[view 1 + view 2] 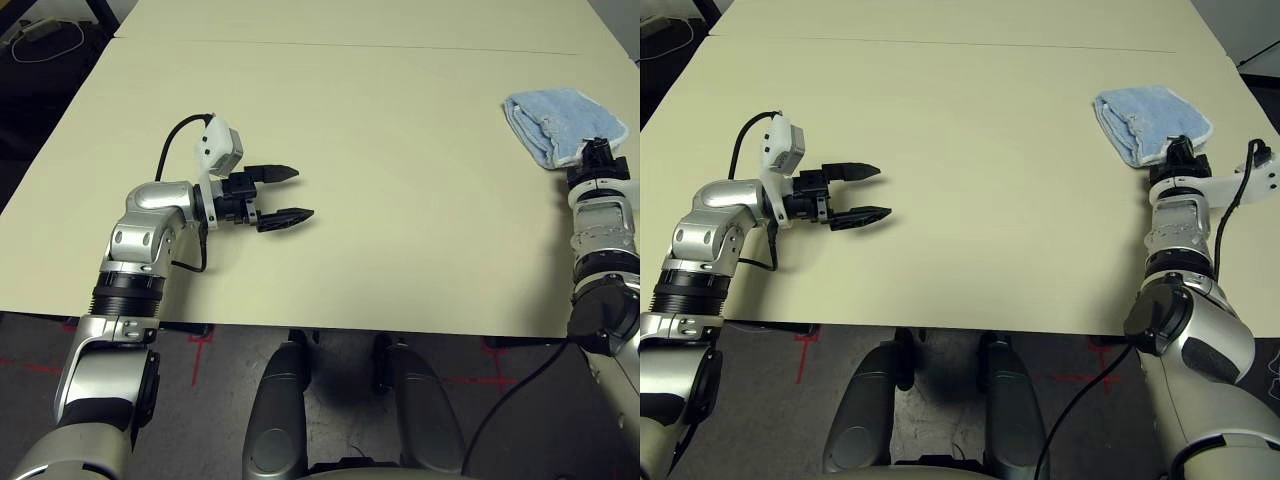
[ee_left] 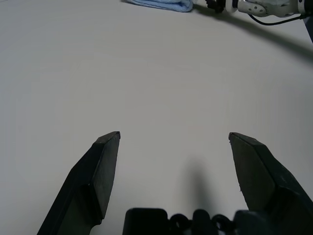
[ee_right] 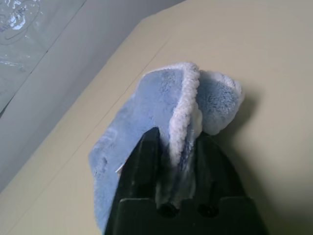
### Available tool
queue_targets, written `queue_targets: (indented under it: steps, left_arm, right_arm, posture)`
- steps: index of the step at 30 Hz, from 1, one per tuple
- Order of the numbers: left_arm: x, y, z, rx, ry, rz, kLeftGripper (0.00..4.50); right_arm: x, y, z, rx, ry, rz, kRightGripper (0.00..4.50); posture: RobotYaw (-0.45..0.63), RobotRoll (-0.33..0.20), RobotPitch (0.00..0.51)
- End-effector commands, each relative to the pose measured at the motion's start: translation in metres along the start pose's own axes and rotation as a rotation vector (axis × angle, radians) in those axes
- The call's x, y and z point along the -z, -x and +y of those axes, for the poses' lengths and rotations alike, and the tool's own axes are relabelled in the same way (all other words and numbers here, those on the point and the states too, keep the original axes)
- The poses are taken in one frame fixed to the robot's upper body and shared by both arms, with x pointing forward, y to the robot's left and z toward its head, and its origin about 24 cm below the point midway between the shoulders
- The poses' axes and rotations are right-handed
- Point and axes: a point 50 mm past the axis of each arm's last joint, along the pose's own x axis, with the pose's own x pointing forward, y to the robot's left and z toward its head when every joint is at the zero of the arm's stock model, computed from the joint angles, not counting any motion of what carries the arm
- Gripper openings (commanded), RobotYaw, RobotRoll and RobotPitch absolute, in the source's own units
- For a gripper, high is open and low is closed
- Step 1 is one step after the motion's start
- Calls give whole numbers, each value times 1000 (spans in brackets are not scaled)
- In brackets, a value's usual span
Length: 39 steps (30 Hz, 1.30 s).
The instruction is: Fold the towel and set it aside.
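Observation:
The towel (image 1: 560, 120), light blue with white stitched edging, lies folded into a small bundle at the far right of the tan table (image 1: 400, 100). My right gripper (image 1: 598, 150) sits at the bundle's near edge. In the right wrist view its fingers (image 3: 146, 161) stand slightly parted, open, with the towel's white edge (image 3: 185, 112) rising between them. My left gripper (image 1: 300, 193) hovers open over bare table at the left, nothing between its fingers (image 2: 102, 171). It points toward the right, far from the towel (image 2: 161, 4).
The table's front edge (image 1: 330, 328) runs close to my body, and its right edge lies just beyond the towel. A seam crosses the far tabletop (image 1: 350, 44). A white cable (image 1: 45, 40) lies on dark floor at the far left.

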Motion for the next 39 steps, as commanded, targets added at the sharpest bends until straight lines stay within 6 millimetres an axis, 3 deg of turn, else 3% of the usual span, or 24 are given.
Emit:
queue_targets:
  steps: [1, 6, 14, 18, 22, 25, 30, 39]
  left_arm:
    - [2, -1, 0, 8, -1, 13, 4500]
    - [-1, -1, 3, 4, -7, 8, 4500]
    - [0, -2, 6, -23, 13, 0, 4500]
    - [1, -2, 8, -57, 31, -15, 4500]
    - [2, -5, 8, -97, 38, -27, 4500]
    - [0, -8, 13, -198, 37, -65, 4500]
    - [6, -7, 28, -585, 50, -129, 4500]
    - [20, 7, 57, -1260, 98, -211, 4500]
  right_arm:
    - [-1, 3, -5, -1, -4, 2, 2692]
    - [-9, 14, -12, -6, 14, 2, 4477]
    - [-34, 45, -25, -61, 129, 48, 4477]
    - [-47, 48, -7, -283, 389, 71, 4477]
    - [-49, 34, 14, -377, 472, -4, 4477]
    - [-40, 26, 27, -462, 532, 5, 4477]
    - [-9, 16, 40, -559, 616, 63, 4477]
    - [43, 5, 73, -489, 666, 68, 4477]
  posture:
    - [-4, 0, 257]
    - [-8, 0, 259]
    - [-15, 0, 265]
    - [-24, 0, 267]
    - [-19, 0, 269]
    - [-2, 0, 268]
    - [21, 0, 261]
    - [23, 0, 250]
